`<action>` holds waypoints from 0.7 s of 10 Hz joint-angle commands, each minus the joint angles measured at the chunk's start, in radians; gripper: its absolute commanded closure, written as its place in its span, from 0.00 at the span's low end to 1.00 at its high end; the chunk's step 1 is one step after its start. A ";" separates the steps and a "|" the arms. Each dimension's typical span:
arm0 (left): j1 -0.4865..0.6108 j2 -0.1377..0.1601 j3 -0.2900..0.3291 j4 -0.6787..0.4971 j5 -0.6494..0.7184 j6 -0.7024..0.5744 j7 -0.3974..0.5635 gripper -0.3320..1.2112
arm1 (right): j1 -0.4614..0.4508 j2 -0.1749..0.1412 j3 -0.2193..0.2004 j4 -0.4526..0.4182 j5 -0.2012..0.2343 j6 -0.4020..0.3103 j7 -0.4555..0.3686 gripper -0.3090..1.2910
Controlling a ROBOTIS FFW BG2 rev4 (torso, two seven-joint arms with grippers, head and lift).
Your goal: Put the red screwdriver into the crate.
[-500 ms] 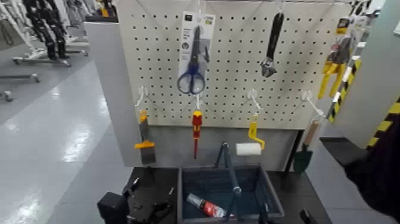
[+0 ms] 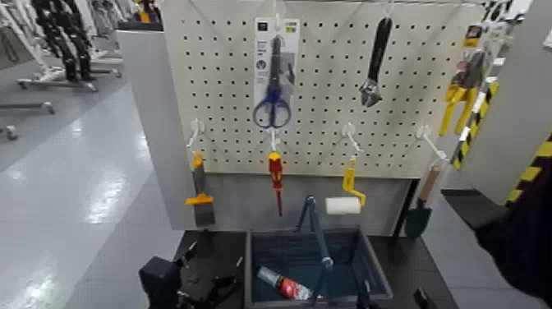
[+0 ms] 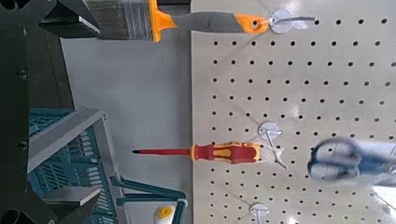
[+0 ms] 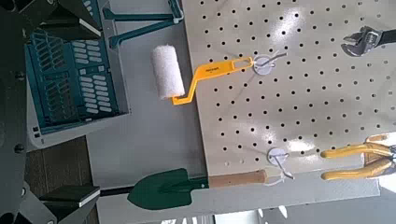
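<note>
The red screwdriver hangs tip down from a hook in the lower middle of the white pegboard, below the blue scissors. The left wrist view shows its red and yellow handle and thin red shaft. The dark blue-grey crate stands on the dark surface below the board and also shows in both wrist views. My left gripper is low, left of the crate and well below the screwdriver, open and empty. My right gripper shows only at the bottom edge, right of the crate, open and empty.
A red-and-white tube lies in the crate. On the board hang an orange-handled paint brush, scissors, a wrench, a yellow-handled paint roller and a green trowel. Open floor lies to the left.
The hanging screwdriver and the scissors pack have shifted slightly to the right. My left arm has moved a little. The crate and the right gripper have not moved.
</note>
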 commanded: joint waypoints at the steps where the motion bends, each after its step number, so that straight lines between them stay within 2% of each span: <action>1: -0.077 -0.003 0.019 0.019 0.006 0.081 -0.092 0.29 | -0.001 0.000 0.004 0.002 -0.002 0.001 -0.001 0.27; 3: -0.156 -0.024 0.047 0.069 0.011 0.103 -0.197 0.29 | -0.003 0.000 0.007 0.003 -0.005 0.001 -0.001 0.27; 7: -0.291 0.007 0.009 0.143 0.044 0.176 -0.292 0.29 | -0.008 -0.001 0.012 0.005 -0.008 0.001 0.000 0.27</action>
